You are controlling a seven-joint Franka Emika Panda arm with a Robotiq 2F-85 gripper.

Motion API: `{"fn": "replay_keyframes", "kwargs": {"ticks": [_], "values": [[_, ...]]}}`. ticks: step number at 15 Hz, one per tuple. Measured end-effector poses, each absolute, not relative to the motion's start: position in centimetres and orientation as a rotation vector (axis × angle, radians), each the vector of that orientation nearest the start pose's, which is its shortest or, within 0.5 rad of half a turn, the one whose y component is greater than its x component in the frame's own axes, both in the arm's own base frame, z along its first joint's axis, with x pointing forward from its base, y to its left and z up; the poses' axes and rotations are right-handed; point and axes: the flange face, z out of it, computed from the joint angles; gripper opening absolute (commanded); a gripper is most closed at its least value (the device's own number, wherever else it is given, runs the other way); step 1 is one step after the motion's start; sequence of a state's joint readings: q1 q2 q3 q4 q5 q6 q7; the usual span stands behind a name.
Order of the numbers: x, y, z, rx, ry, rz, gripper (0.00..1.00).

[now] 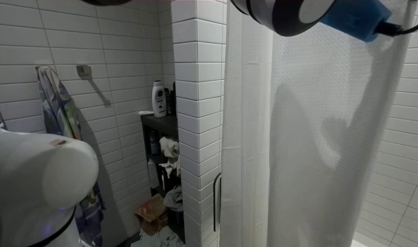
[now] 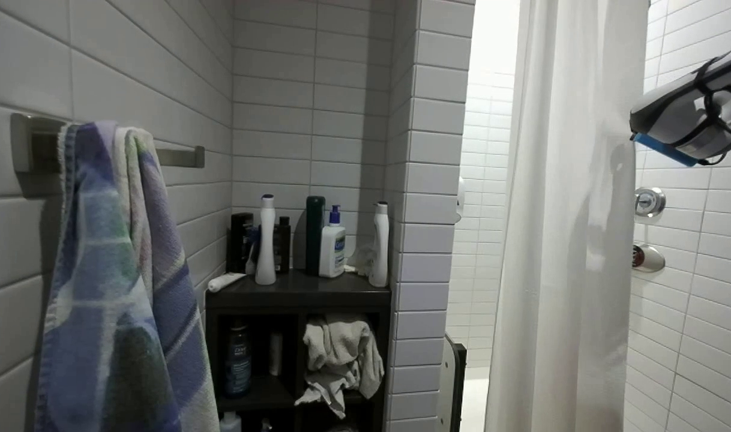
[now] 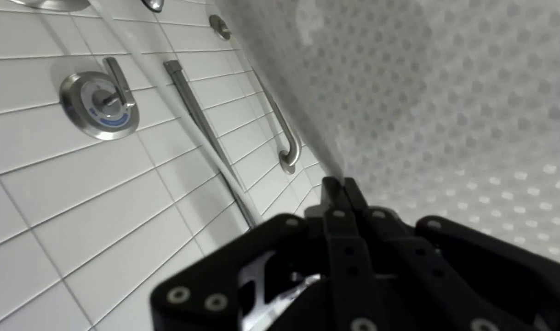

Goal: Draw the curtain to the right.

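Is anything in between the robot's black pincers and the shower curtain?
Nothing shows between them: in the wrist view the gripper looks shut on the edge of the curtain, with no visible gap.

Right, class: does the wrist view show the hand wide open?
No, the hand is closed, pinching the edge of the curtain.
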State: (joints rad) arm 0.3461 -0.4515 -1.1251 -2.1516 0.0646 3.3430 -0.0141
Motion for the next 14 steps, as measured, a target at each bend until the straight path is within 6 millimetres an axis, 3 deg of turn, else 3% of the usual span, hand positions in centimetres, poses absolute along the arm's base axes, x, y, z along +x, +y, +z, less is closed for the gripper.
{"fn": "replay_keyframes", "kwargs": {"ticks": [7, 14], "values": [[26.6, -55.1, 62.6, -1.980, 1.618, -2.156, 0.00], [25.6, -61.8, 61.7, -1.877, 1.814, -2.205, 0.00]]}}
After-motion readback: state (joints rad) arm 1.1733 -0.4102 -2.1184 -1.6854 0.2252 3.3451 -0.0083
